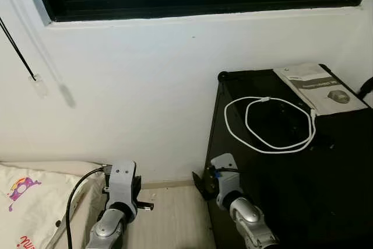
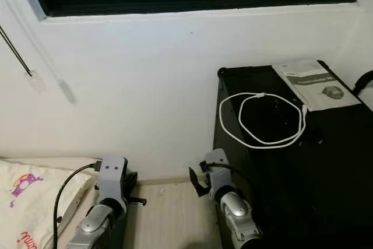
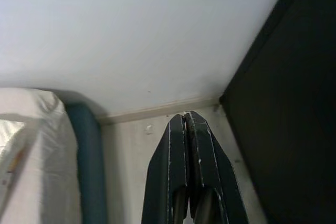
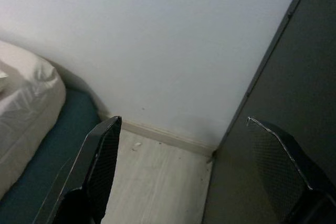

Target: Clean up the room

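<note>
cable and booklet on cabinet, right

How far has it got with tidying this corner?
Nothing looks tidied yet. The white cable lies looped on the black cabinet beside a booklet, and a small scrap sits on the floor by the skirting. Nothing is in hand: the left gripper is shut and empty, the right gripper open and empty, both low between bed and cabinet.

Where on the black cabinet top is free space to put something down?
The black cabinet is bare along its near part, in front of the white cable. The far part is crowded: the cable loop lies in the middle, and the booklet fills the far right corner.
</note>
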